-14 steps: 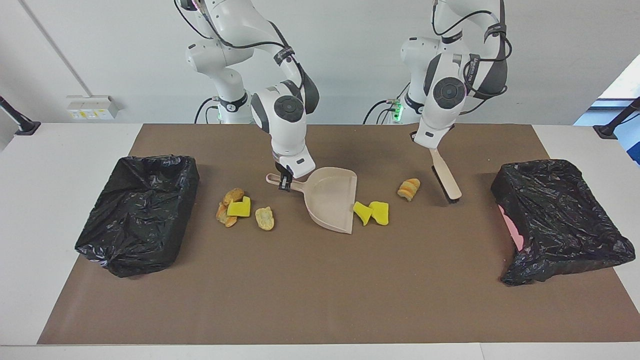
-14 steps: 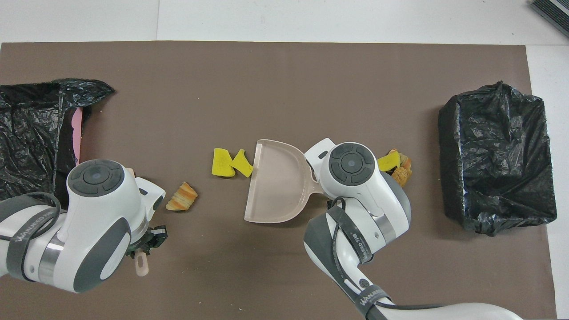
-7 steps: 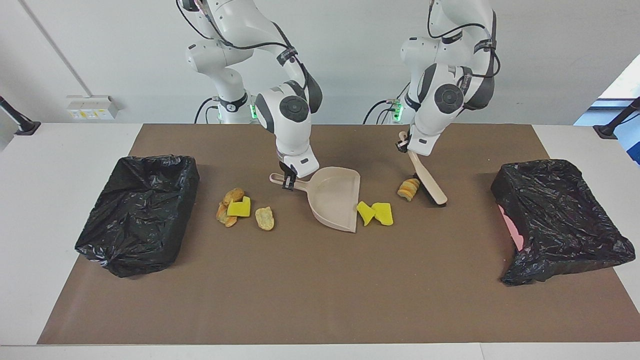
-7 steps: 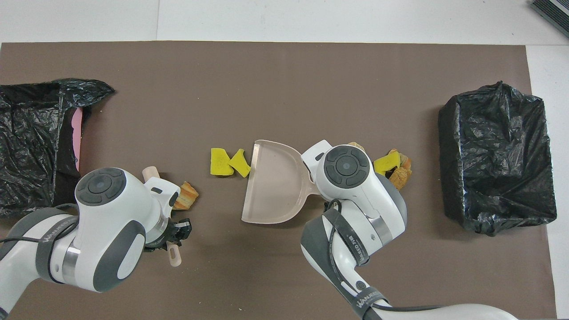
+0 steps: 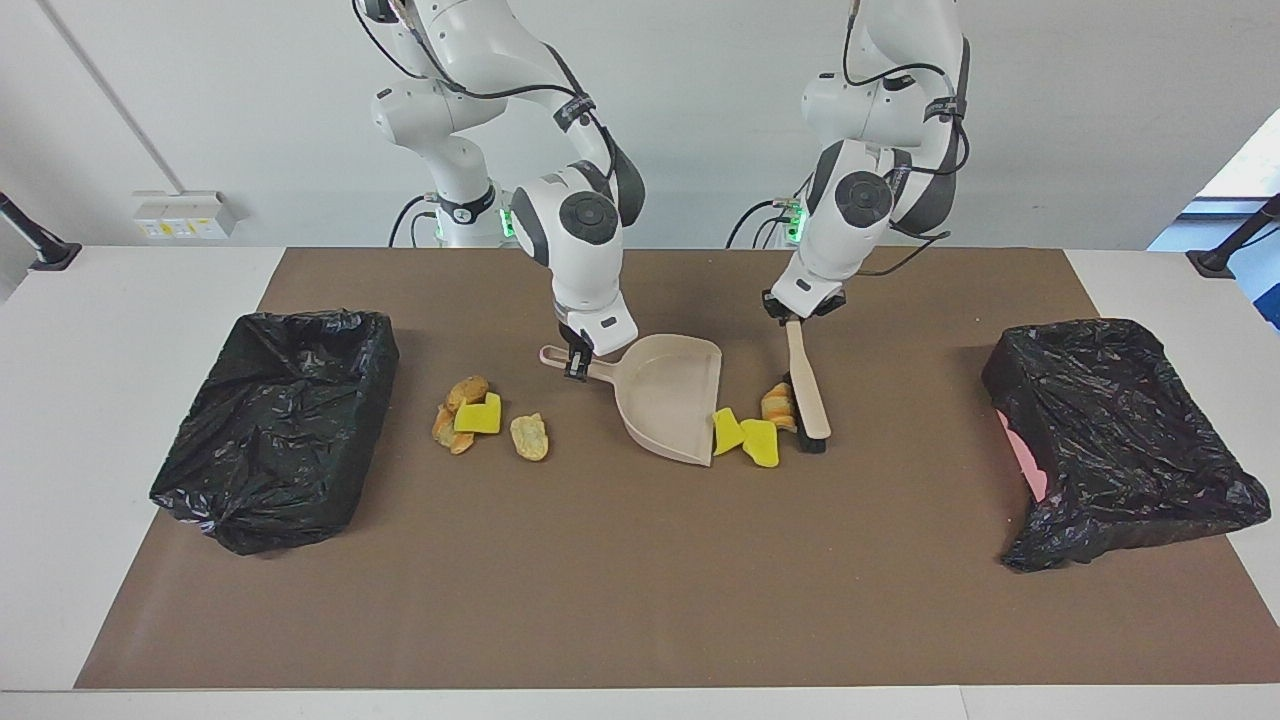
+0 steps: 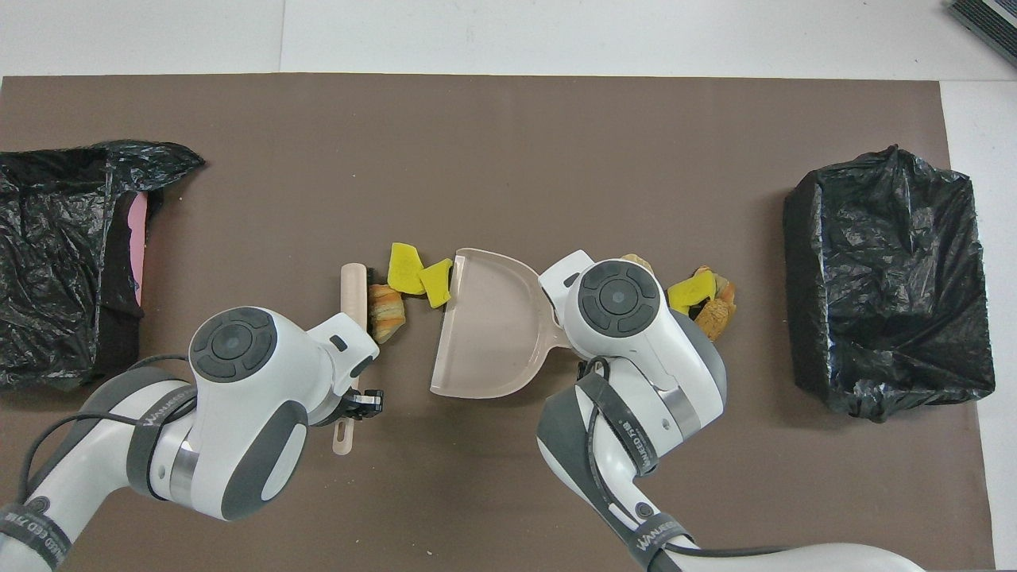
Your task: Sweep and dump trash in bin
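A brown mat (image 5: 640, 560) covers most of the white table (image 5: 120, 300), and at each end of it sits a bin lined with black plastic: one bin (image 5: 278, 425) at the right arm's end, the other bin (image 5: 1110, 440) at the left arm's end (a bit of pink shows at its rim).

Mid-mat lies the beige dustpan (image 5: 672, 400), flat on the mat with its open mouth turned toward the left arm's end. The right gripper (image 5: 575, 362) is down on the dustpan's handle (image 5: 562, 358), fingers clamped tight around it. The left gripper (image 5: 797, 312) has its fingers pinched shut on the handle of a small brush (image 5: 806, 395), whose bristle end rests on the mat just beside the dustpan's mouth.

The trash is in two clusters. At the dustpan's mouth, two yellow sponge pieces (image 5: 745, 437) lie side by side, one touching the lip, and a tan-orange lump (image 5: 778, 405) lies between them and the brush, pressed against the bristles. The second cluster (image 5: 465, 412), between the dustpan's handle and the bin at the right arm's end, holds a yellow sponge piece on tan lumps, with one pale lump (image 5: 530, 436) just beside it, on the side toward the dustpan.
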